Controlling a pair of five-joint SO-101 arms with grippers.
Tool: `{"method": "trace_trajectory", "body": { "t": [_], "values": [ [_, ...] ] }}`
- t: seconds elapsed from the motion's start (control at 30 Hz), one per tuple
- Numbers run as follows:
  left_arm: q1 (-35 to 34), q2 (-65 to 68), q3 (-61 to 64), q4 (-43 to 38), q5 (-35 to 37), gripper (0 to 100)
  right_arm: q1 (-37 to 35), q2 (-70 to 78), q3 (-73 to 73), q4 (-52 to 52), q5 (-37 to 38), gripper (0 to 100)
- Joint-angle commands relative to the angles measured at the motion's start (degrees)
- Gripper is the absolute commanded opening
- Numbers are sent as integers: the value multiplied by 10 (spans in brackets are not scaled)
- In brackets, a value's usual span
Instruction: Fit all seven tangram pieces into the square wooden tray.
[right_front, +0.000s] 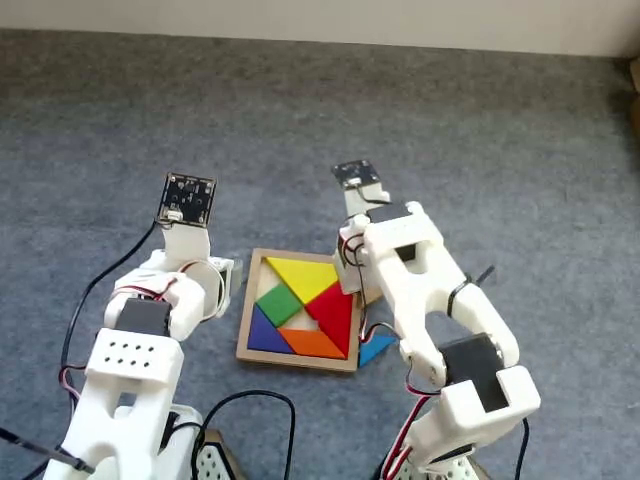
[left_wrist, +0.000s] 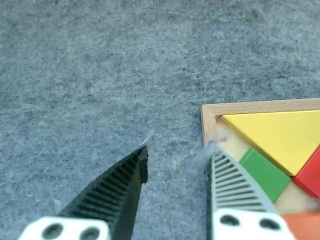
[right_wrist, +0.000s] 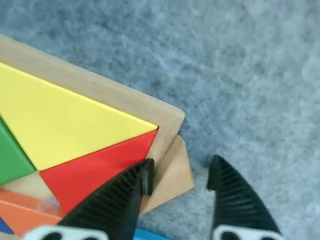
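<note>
Right claw (right_wrist: 181, 169) hangs spread, jaws either side of the tan piece (right_wrist: 172, 180) tucked against an outer corner of the tray (right_wrist: 100, 90). Best bet: centre, pinch its flat edges, lift clear before swinging inward.

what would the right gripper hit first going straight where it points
Most likely the plain wooden triangle beside the corner of the square wooden tray, which lies between the open fingers of the right gripper; depth is hard to judge.

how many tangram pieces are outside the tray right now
2: a blue piece by the tray's near right corner, and a tan triangle against its right edge. The right arm may hide more.
</note>
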Motion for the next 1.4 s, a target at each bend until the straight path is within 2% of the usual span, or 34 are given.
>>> {"method": "trace_trajectory", "body": {
  "t": [0.0,0.17,0.47,0.67,0.83,1.0,1.2,1.37],
  "values": [
    [-8,-15,-4,-12,2,200,-6,7,-12,-21,47,110],
    [-8,-16,-4,-12,2,200,11,-65,-9,-23,81,33],
    [-8,-15,-4,-12,2,200,12,-174,88,-52,82,33],
    [-8,-15,-4,-12,2,200,-23,-266,143,-55,82,33],
    [-8,-12,-3,-21,2,200,19,-315,161,-55,82,34],
    [-9,-12,-3,-21,2,200,59,-264,160,-53,81,34],
    [-9,-12,-3,-21,2,200,62,-147,155,-51,81,34],
    [-9,-12,-3,-21,2,200,59,-121,132,0,81,34]
  ]
}}
